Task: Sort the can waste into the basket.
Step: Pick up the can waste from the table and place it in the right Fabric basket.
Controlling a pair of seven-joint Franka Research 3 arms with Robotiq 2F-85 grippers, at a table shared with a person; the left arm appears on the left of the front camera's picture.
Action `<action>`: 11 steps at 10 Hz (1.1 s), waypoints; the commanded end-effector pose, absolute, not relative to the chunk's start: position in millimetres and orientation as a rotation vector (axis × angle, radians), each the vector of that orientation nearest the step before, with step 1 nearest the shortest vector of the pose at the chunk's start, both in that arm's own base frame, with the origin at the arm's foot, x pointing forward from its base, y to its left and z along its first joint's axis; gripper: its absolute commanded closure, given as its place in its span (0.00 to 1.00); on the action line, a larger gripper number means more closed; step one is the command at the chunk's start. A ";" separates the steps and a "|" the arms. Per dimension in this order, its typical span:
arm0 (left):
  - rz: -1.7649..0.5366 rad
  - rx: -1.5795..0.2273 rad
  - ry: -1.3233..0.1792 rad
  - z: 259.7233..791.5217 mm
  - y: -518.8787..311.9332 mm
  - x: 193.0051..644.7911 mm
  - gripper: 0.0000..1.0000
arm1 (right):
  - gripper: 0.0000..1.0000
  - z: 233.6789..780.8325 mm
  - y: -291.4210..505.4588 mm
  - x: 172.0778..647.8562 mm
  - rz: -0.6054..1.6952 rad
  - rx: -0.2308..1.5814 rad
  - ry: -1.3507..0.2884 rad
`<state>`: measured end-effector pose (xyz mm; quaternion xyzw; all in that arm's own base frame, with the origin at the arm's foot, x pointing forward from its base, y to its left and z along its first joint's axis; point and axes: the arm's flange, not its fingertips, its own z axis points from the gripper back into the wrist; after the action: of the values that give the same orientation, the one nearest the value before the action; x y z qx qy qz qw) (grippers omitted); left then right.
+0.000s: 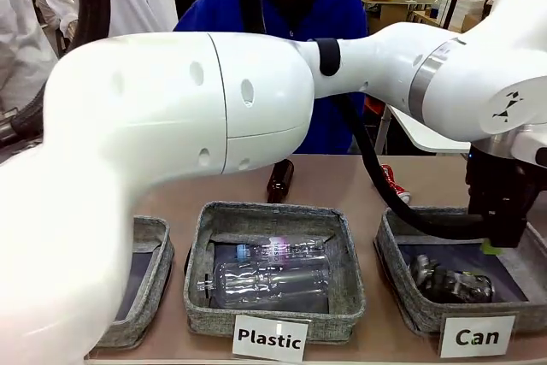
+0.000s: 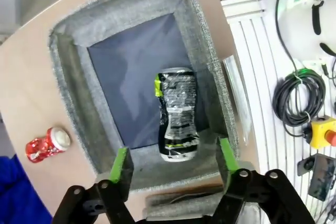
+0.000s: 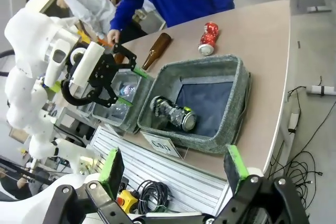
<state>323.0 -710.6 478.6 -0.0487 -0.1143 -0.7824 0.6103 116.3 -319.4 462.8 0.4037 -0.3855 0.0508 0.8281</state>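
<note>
Basket (image 2: 68, 61) holds black can (image 2: 177, 114) | red can (image 1: 395, 184) partly behind cable (image 1: 374, 175)

A clear plastic bottle (image 1: 269, 281) lies in the "Plastic" basket (image 1: 198, 284). A brown glass bottle (image 1: 279, 180) lies behind it, near the bench's (image 1: 338, 190) far edge.

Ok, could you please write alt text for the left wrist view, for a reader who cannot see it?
Seen from above, a black can lies inside the grey basket, beside one wall, with the open left hand over the near rim. A red can lies on the table outside the basket.
</note>
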 end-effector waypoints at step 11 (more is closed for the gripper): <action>-1.735 -0.343 -0.186 517.7 -654.7 324.0 0.00 | 0.00 463.6 -309.0 131.6 0.174 0.937 -0.769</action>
<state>335.4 -688.6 514.5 -0.1207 -0.0988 -0.7714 0.6170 126.8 -311.2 461.0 0.4205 -0.3636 0.0604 0.8290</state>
